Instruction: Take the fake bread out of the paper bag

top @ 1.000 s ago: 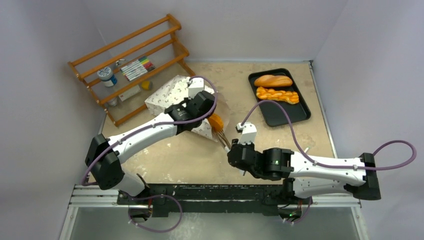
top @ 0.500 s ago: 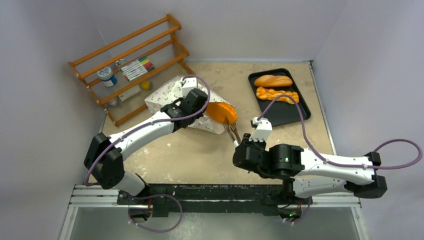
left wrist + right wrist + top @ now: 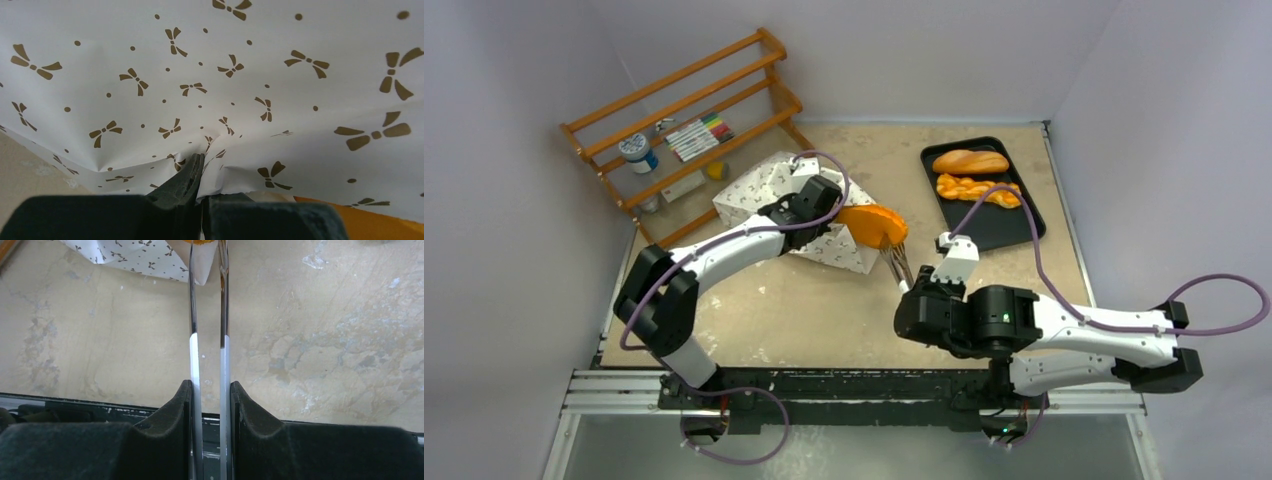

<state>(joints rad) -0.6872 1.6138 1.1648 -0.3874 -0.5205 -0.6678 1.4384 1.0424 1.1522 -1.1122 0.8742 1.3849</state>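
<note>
**Fig. Tong-held bread at the mouth of the bag**

*Risk.* The orange, smooth-crusted fake bread (image 3: pixel 871 222) is caught only at the tips of the slim metal tongs (image 3: pixel 896 262). So narrow a hold on a rounded loaf may let it twist or slip. A quick or slanted pull could drop it onto the mottled beige surface (image 3: pixel 824 310) or back into the bag. The bread's left end is hidden, so whether it has cleared the bag's mouth cannot be told. If it catches there, the pull could tug the whole bag, and the small fold of paper that anchors it might tear or slide free.

*Position.* The right pincer (image 3: pixel 921 300) is clamped on the tongs, squeezing the two blades to a narrow gap. The bread sits beyond the tong tips, far and left of this pincer, apart from its fingers. The left pincer (image 3: pixel 816 205) is closed tight on a fold of the off-white paper bag (image 3: pixel 769 185), printed with small brown bow-like marks, just left of the bread. The bread thus lies between the two pincers. A black rectangular tray (image 3: pixel 1009 235) carrying two other loaves lies to the far right.
</note>
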